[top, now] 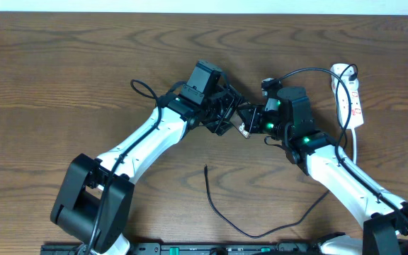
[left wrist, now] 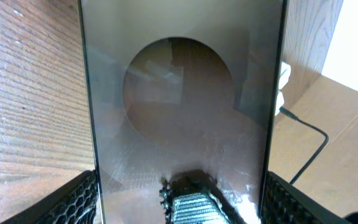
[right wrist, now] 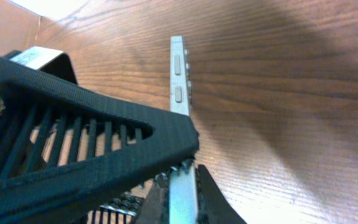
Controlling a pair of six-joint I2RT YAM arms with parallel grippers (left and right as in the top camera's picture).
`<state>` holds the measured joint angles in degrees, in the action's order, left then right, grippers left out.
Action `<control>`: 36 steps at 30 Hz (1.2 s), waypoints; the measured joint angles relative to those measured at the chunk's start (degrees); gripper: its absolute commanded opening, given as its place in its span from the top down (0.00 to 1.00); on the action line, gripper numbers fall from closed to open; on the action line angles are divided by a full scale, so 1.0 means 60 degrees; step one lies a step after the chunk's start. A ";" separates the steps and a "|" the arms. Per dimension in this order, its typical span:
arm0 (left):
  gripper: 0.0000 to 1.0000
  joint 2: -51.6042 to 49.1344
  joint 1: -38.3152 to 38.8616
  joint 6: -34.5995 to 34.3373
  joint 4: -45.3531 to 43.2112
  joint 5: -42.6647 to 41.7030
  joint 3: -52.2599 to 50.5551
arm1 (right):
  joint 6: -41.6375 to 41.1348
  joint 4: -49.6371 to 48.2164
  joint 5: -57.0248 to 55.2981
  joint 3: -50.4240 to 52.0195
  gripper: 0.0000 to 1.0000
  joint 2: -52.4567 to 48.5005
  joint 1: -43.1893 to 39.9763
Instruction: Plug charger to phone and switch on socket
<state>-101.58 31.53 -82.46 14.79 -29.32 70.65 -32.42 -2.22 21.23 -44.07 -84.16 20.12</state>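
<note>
The phone [top: 244,117] is held off the table between both arms at the table's middle. In the left wrist view the phone [left wrist: 179,112] fills the frame, its circular ring mark showing. My left gripper [top: 227,117] [left wrist: 179,190] is shut on its two long edges. In the right wrist view the phone [right wrist: 179,74] is edge-on with its side buttons showing. My right gripper [top: 256,120] [right wrist: 183,190] is shut on its end. The charger's thin cable [top: 222,212] lies loose on the table, its tip [top: 205,168] free. The white socket [top: 350,95] lies at the far right with a black plug [top: 350,71] in it.
The white socket [left wrist: 283,78] and a thin black cable [left wrist: 309,140] show behind the phone in the left wrist view. The socket's white cord [top: 355,145] runs toward the front beside the right arm. The table is brown wood.
</note>
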 measured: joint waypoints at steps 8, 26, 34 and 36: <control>0.06 0.0018 0.0000 0.0022 -0.0076 0.0164 0.0015 | 0.0044 0.0127 -0.0047 0.0000 0.99 -0.0044 0.0007; 0.05 0.0124 -0.2317 0.2175 -0.1665 -0.3078 0.0036 | -0.1290 -0.0838 0.0160 0.0004 0.99 -0.0084 -0.1060; 0.05 0.0204 -0.3603 0.2306 -0.2058 -0.5271 0.0036 | -0.5104 -0.2539 0.0900 0.0004 0.99 -0.0091 -0.1413; 0.05 0.0204 -0.3821 0.2244 -0.2167 -0.5552 0.0036 | -0.6069 -0.2892 0.1002 0.0004 0.99 -0.0091 -0.1402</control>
<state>-100.36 8.60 -68.99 1.78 -62.63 70.87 -68.84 -19.57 27.24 -44.05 -84.71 11.70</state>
